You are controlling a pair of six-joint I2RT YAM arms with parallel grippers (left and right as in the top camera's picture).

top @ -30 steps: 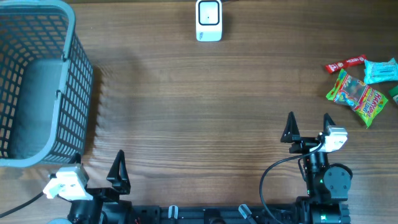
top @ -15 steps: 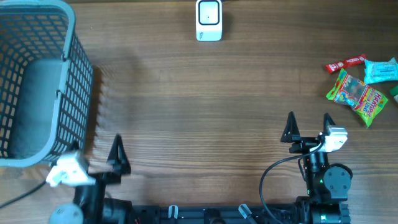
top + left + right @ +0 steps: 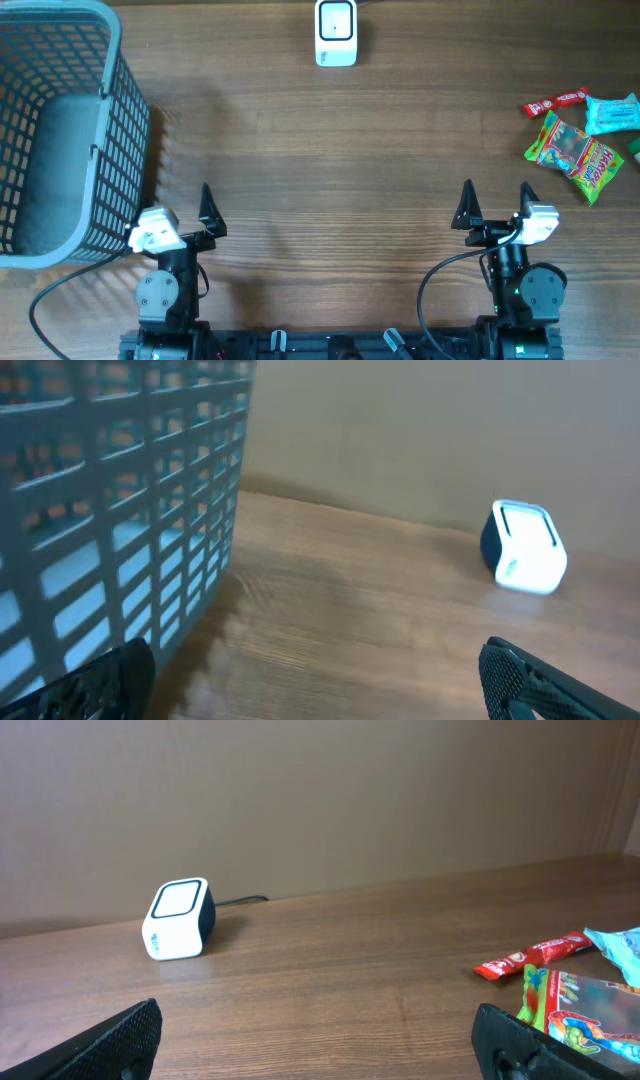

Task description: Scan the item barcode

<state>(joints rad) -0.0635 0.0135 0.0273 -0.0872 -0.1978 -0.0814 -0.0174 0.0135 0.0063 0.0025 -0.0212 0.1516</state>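
Jaws on both arms stand fully spread and hold nothing. The left gripper (image 3: 178,205) is raised at the near left, hard by the near right corner of the grey mesh basket (image 3: 112,60). In its wrist view the basket's wall (image 3: 120,510) fills the left half, rising right ahead of the left finger (image 3: 90,685); whether they touch cannot be told. The right gripper (image 3: 496,195) sits at the near right over the wooden table (image 3: 330,170). The white scanner (image 3: 335,32) stands at the far edge, mid-table, well apart from both arms, with a dark cable (image 3: 240,901) trailing behind it. The items lie bunched at the right edge: a red bar (image 3: 554,101), a teal packet (image 3: 612,113) just beside it, and a green gummy bag (image 3: 575,150) nearer the robot. From the right wrist the scanner (image 3: 180,918) and the red bar (image 3: 530,955) are in plain sight, the gummy bag (image 3: 580,1010) partly cut off by the frame.
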